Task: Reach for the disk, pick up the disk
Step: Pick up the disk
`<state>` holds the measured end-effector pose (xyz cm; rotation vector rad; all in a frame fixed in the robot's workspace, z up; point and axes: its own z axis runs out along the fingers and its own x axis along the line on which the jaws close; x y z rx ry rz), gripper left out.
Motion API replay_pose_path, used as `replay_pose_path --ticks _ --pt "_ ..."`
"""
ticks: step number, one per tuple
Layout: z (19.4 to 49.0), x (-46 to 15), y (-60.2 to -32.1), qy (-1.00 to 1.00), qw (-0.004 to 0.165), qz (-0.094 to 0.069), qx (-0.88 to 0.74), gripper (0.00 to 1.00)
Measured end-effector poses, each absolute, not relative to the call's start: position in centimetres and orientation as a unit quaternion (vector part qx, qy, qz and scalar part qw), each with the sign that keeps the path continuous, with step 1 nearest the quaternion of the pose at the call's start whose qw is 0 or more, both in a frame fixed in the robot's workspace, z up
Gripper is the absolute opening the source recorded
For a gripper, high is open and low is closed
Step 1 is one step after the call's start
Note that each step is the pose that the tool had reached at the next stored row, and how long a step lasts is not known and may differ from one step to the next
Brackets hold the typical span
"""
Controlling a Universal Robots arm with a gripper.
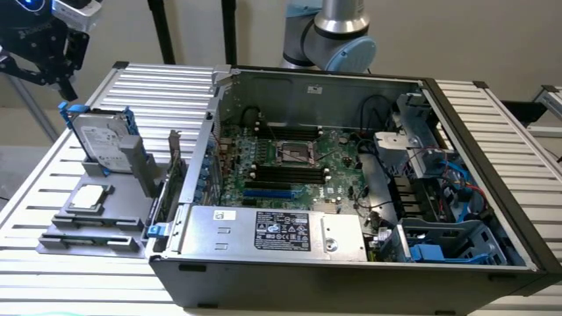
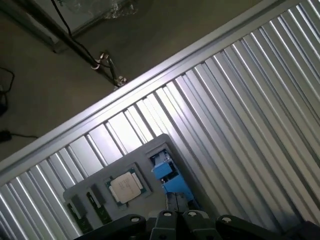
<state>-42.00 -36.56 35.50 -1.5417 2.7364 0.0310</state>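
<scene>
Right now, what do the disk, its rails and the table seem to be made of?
The disk: likely metal, a dull silver-grey casing around a white, paper-like label. Its rails: probably plastic, bright uniform blue, no glint. The table: looks like aluminium, pale ribbed slats with a brushed sheen.

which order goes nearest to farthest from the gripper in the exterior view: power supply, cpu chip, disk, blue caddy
1. disk, upright, close by the gripper, exterior view's left
2. cpu chip, lying flat, same left side
3. power supply, in the computer case, middle
4. blue caddy, case's right corner
</scene>
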Motion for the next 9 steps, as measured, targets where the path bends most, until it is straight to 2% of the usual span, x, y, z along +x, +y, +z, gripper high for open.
replay_pose_path --ticks 9 --pt "35.41 -42.0 -36.55 0.834 0.005 0.006 -0.552 0.11"
